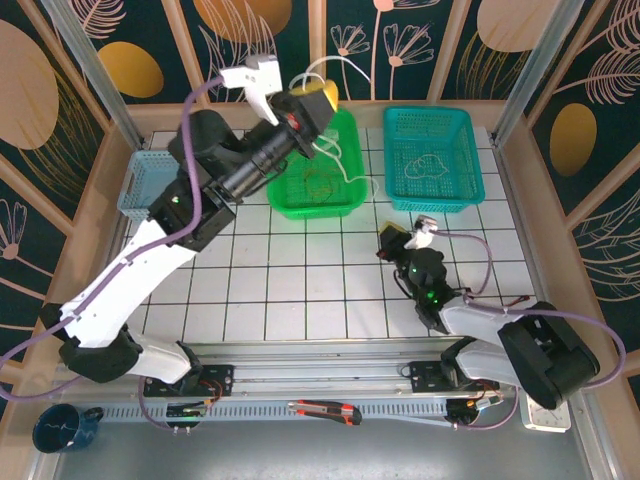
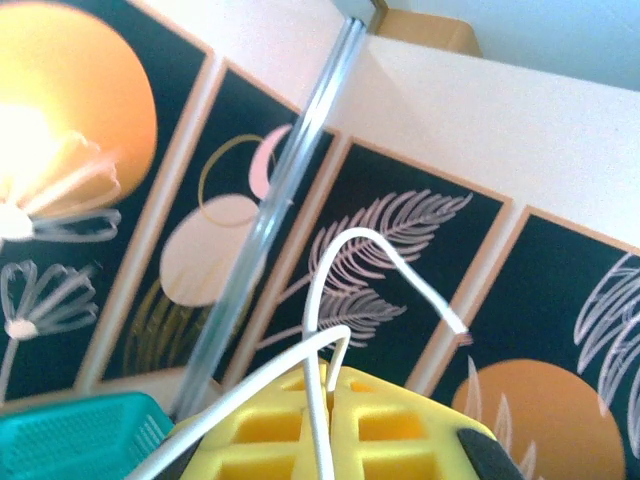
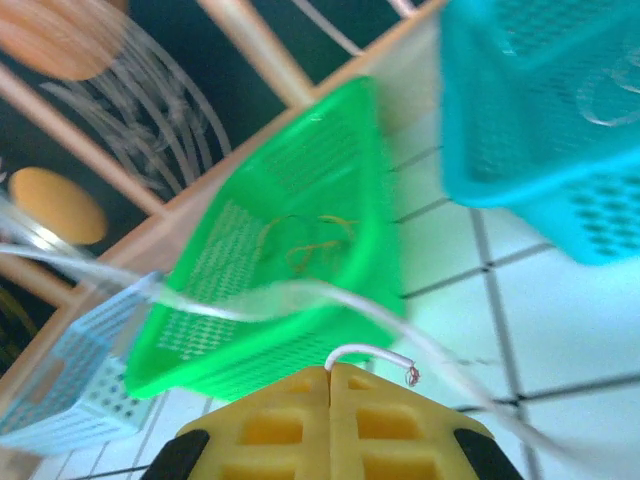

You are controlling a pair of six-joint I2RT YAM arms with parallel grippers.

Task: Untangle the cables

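A whitish cable [image 1: 345, 172] runs between my two grippers. My left gripper [image 1: 312, 97] is raised over the back of the green basket [image 1: 352, 140] and is shut on that cable [image 2: 318, 300], which loops up above the yellow fingertips [image 2: 390, 400]. My right gripper [image 1: 392, 240] is low over the table in front of the teal basket [image 1: 470, 150]. It is shut on the cable's stripped end [image 3: 375, 354]. A yellowish-green cable [image 1: 320, 185] lies in the green basket [image 3: 250, 330], also seen from the right wrist [image 3: 310, 240]. A thin pale loop of cable [image 1: 425, 165] lies in the teal basket.
A small light-blue basket [image 1: 140, 185] stands at the table's left edge. A red-handled tool [image 1: 325, 410] lies on the front rail and a dark blue mug [image 1: 60, 428] sits at the near left. Patterned panels and metal posts wall in the table.
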